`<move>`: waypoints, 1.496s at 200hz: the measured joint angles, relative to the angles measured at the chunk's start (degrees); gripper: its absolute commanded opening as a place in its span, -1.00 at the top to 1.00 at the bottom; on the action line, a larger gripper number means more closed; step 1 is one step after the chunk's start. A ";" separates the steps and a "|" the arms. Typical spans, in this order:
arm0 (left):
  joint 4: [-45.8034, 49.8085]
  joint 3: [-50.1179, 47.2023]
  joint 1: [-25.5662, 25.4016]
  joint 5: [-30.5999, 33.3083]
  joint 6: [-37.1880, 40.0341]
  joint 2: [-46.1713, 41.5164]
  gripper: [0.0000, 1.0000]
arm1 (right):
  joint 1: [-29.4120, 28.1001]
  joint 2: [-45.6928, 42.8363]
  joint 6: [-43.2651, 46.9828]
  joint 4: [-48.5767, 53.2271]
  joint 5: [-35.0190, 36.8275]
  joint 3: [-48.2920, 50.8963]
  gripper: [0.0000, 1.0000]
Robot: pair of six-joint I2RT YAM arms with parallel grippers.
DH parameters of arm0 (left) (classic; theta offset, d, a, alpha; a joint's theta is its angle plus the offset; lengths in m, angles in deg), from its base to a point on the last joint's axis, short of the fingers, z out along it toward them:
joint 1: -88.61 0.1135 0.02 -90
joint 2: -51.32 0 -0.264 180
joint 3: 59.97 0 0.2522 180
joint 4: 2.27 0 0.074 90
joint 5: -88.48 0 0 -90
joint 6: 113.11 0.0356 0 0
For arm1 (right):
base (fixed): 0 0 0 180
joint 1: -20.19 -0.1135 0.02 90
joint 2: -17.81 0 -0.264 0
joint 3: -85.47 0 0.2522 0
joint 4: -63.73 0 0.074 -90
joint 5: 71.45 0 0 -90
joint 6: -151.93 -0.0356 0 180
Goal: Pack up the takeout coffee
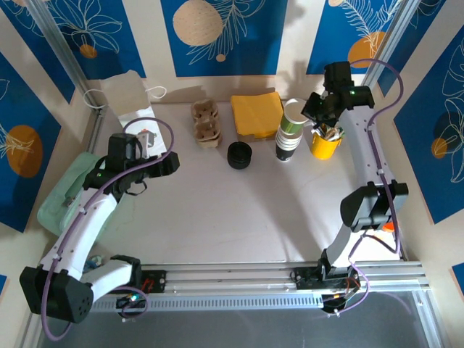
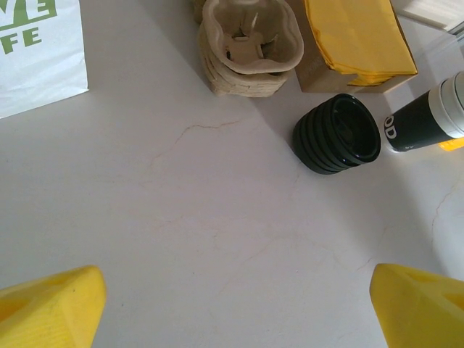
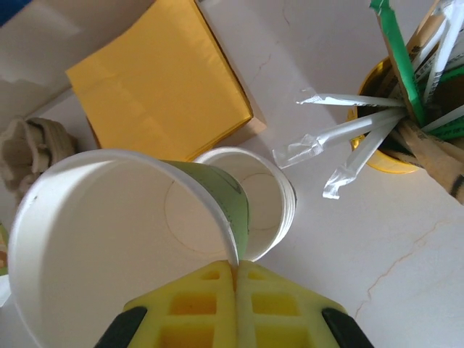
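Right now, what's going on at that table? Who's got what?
The right end effector is shut on the rim of one paper cup, holding it tilted just over the stack of cups, next to the yellow napkins and the straw holder. The left end effector is open and holds nothing. It hangs over the table, with the black lids, the pulp carrier and the white paper bag ahead of it. The carrier pocket in view holds no cup.
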 measured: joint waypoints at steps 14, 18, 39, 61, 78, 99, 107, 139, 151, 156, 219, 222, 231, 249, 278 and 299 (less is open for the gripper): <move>0.00 0.00 0.00 0.00 0.00 -0.02 -0.87 | -0.44 -1.81 0.39 1.25 -0.02 -0.72 1.00; 0.00 0.00 0.00 0.00 0.00 -0.02 -0.88 | -0.68 -2.47 0.46 1.51 -0.04 -0.76 1.00; 0.00 0.00 0.00 0.00 0.00 -0.04 -0.87 | -2.64 -6.27 0.94 2.82 -0.42 -0.79 1.00; -0.02 0.00 0.00 0.00 0.00 -0.31 -0.87 | -6.45 -10.82 1.46 3.13 -0.98 0.83 1.00; -0.07 -0.02 0.00 -0.02 0.00 -0.63 -0.87 | -10.03 -14.16 1.68 3.08 -1.25 4.07 1.00; -0.11 -0.02 0.00 -0.04 0.00 -0.79 -0.87 | -14.29 -16.90 1.64 2.56 -1.44 10.05 1.00; -0.13 -0.02 0.00 -0.04 0.00 -0.76 -0.87 | -15.67 -17.49 1.60 2.03 -1.46 12.66 1.00; -0.26 -0.07 0.00 -0.07 0.00 -0.76 -0.87 | -21.24 -18.23 0.81 -1.33 -1.46 24.68 1.00; -0.26 -0.09 0.00 -0.15 0.00 -0.76 -0.87 | -23.06 -18.21 0.15 -2.67 -1.51 28.68 1.00; -0.31 -0.13 0.00 -0.24 0.00 -0.76 -0.87 | -23.76 -18.21 -0.13 -3.28 -1.60 30.16 1.00; -0.52 -0.79 0.00 -1.16 -0.02 -0.70 -0.87 | -31.54 -16.48 -3.08 -12.63 -2.51 41.03 1.00; -0.50 -0.79 0.00 -1.14 -0.02 -0.70 -0.87 | -31.80 -16.22 -3.10 -12.98 -2.49 41.22 1.00; -0.57 -0.79 0.00 -1.18 -0.02 -0.70 -0.87 | -32.70 -15.56 -3.23 -14.21 -2.49 41.79 1.00; -0.70 -0.79 0.00 -1.33 -0.02 -0.66 -0.87 | -34.07 -14.16 -3.63 -16.09 -2.49 42.66 1.00; -0.94 -1.09 0.00 -1.60 -0.02 -0.63 -0.87 | -35.76 -11.82 -4.22 -18.16 -2.25 42.93 1.00; -0.94 -1.42 0.00 -1.62 -0.02 -0.59 -0.87 | -36.83 -10.34 -4.42 -18.95 -1.90 42.93 1.00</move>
